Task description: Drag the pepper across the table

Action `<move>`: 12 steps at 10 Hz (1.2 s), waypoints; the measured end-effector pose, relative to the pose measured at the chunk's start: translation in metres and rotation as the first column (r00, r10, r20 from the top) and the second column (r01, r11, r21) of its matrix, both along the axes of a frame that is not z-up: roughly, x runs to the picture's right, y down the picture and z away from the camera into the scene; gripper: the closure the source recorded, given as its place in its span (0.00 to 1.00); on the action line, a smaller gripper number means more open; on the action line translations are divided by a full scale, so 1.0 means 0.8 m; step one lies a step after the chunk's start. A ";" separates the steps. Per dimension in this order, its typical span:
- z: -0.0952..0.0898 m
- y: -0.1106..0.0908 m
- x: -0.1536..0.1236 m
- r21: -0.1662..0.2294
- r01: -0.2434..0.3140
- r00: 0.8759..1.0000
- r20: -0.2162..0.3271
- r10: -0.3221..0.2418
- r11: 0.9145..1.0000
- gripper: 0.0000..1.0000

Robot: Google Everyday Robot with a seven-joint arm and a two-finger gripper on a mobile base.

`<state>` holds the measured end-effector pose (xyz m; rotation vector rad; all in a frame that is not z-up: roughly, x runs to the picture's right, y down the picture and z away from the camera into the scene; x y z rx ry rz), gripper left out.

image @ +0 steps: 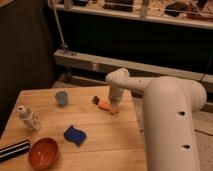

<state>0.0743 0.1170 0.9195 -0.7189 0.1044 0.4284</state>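
Observation:
The pepper (103, 104) is a small slim orange piece with a dark stub at its left end, lying on the light wooden table (110, 135) near the far right edge. My gripper (113, 106) reaches down from the white arm and sits right at the pepper's right end, touching or just over it. It is shut. The arm's large white body fills the right side of the camera view and leaves most of the table's right edge in view.
A small blue-grey cup (61, 98) stands at the far left-centre. A white bottle (29, 118) stands at the left. A flat dark-blue wavy piece (74, 135) lies in the middle front. An orange bowl (43, 152) and a dark striped object (13, 150) sit at the front left.

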 end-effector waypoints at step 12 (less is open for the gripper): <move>-0.002 0.022 0.161 0.063 -0.213 0.974 -0.061 0.217 0.975 0.89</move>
